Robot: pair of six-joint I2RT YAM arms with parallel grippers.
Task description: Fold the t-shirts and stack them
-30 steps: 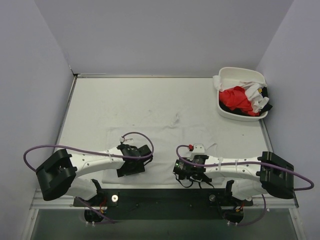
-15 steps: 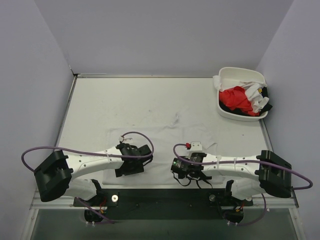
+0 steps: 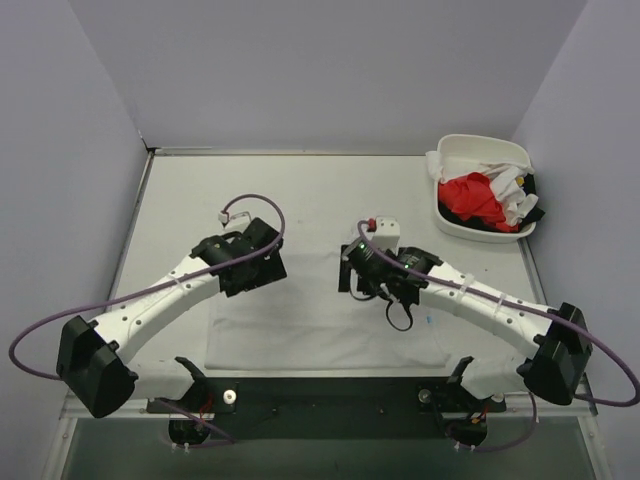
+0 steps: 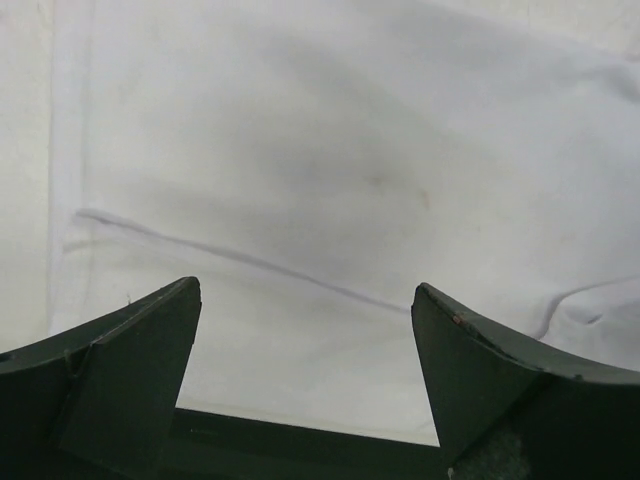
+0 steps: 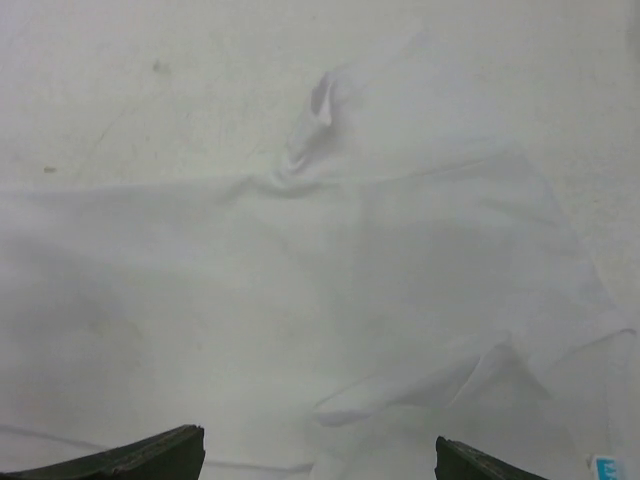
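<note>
T-shirts: one white shirt (image 3: 320, 325) lies at the tabletop's (image 3: 200, 200) near edge, centre, at most partly folded by my judgement. My left hand (image 4: 305, 290) and right hand (image 5: 318, 437) hover over it, both released and empty. The red shirt (image 3: 470, 198) and others sit in the tub (image 3: 480, 142), far-right corner. No stack yet.

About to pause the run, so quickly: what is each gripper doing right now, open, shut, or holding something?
Left gripper: open, empty, over the white t-shirt.
Right gripper: open, empty, over the same shirt.
</note>
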